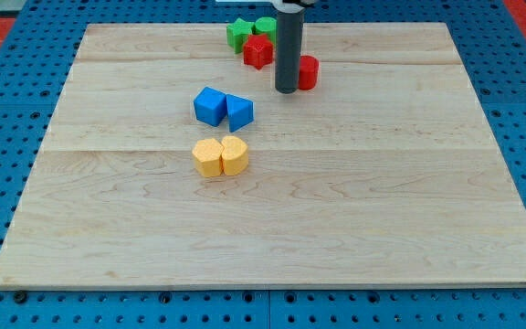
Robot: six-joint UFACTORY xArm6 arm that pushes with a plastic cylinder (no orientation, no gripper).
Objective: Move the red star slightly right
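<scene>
On the blue pegboard base (7, 110), which has rows of small holes, lies a pale wooden worktop (336, 201) made of long planks with fine grain lines; some red surface shows at the view's top corners. No writing or label can be read anywhere, and no container is on the worktop. Near the view's top edge stands the red star (257, 51), just below two green blocks: a green star-like one (238, 34) at the left and a rounder green block (265, 26) at the right, both touching or almost touching each other. The dark rod comes down from the view's top, and my tip (286, 90) rests on the wood just to the right of the red star and slightly lower, close beside it, though I cannot tell if it touches. A second red block (308, 72) (its shape is partly hidden by the rod) sits directly at the right side of the rod. Lower and more to the left, two blue blocks stand side by side and touching: a blue cube (209, 106) and a blue block with a pointed form (239, 111). Below them two yellow blocks (220, 156) are pressed together as a pair. This arm has no jaws, only the rod, so nothing is spread or pinched.
</scene>
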